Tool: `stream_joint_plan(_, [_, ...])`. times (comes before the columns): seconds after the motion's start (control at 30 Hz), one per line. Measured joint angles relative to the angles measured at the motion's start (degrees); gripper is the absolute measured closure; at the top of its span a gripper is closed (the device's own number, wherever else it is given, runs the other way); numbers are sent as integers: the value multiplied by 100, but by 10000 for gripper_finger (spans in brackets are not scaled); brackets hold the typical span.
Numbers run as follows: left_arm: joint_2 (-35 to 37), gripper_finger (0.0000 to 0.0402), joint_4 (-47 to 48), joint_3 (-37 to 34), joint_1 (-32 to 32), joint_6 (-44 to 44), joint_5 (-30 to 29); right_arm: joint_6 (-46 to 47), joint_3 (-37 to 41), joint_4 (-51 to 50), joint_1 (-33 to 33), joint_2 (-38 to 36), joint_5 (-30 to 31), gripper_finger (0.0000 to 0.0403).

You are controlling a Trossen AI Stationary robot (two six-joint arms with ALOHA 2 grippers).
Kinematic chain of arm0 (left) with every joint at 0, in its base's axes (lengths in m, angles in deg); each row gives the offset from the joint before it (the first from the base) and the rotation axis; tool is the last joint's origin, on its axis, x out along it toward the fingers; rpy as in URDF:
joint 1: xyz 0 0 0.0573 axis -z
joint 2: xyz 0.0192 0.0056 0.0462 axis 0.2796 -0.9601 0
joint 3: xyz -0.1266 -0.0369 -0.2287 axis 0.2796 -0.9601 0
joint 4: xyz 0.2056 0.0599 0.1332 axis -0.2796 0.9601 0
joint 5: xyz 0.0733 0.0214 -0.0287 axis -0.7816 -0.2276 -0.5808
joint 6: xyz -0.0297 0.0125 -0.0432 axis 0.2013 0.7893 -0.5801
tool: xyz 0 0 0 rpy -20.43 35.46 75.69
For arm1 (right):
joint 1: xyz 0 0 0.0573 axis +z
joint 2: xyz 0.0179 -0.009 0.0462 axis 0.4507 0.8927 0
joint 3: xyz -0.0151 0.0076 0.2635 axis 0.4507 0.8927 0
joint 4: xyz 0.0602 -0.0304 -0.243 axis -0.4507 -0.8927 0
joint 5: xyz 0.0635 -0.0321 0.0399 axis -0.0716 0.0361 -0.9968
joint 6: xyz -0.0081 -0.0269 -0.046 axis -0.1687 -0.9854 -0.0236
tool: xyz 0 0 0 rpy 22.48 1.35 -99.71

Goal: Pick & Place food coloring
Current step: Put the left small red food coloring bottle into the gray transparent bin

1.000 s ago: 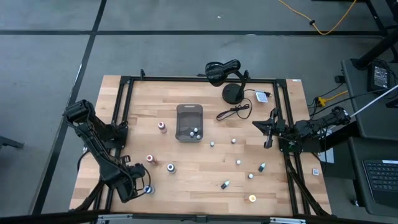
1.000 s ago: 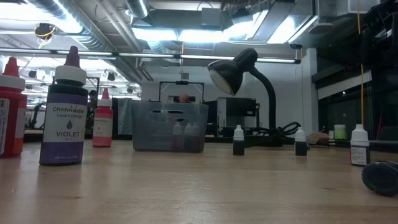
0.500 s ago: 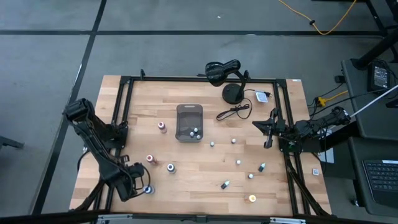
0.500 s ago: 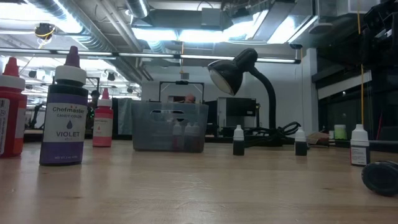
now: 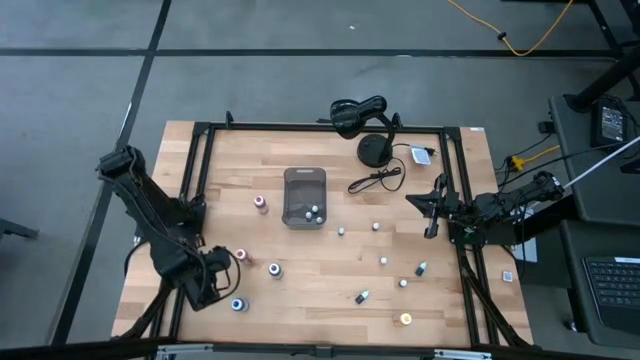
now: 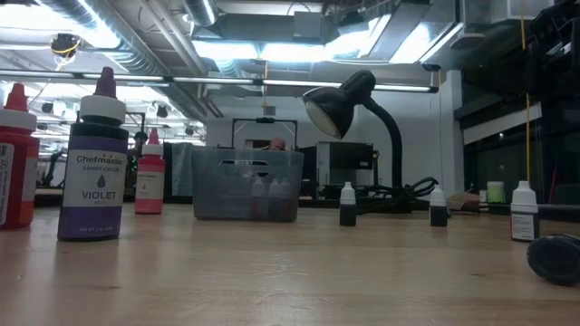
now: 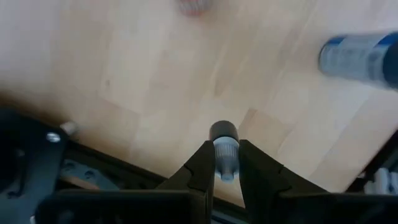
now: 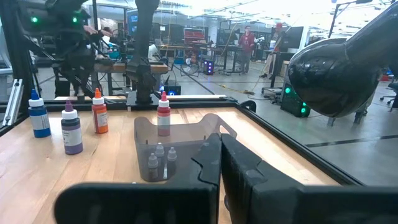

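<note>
1. our two arms are dark, nearly black, built from slim links joined by bulkier rounded joints.
2. our left gripper [image 7: 225, 180] has two black, wedge-shaped fingers [image 7: 202, 168] with smooth matte faces.
3. a silver screw head sits on the black bracket beside them.
4. our right gripper [image 8: 219, 163] shows blocky, angular black fingers.
5. black cables trail from the right arm's base.
</note>
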Motion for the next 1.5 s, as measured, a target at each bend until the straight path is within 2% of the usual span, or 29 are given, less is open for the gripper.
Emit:
stream_joint_plan(0.37, [114,352,1242,1159,-863,863,-427,0,-1,1,0,1,0,388])
stream_joint_plan(0.8, [-88,353,1518,1946,-2668,2297,-497,2,-2,1,1,0,0,388])
stream_joint_plan(1.17, [-1033,353,1528,2816,-4228,3700,-506,1,0,-1,0,0,0,388])
stream_joint_plan(1.5, [-2107,353,1385,3681,-5170,4808,-667,0,0,-1,-1,2,0,388])
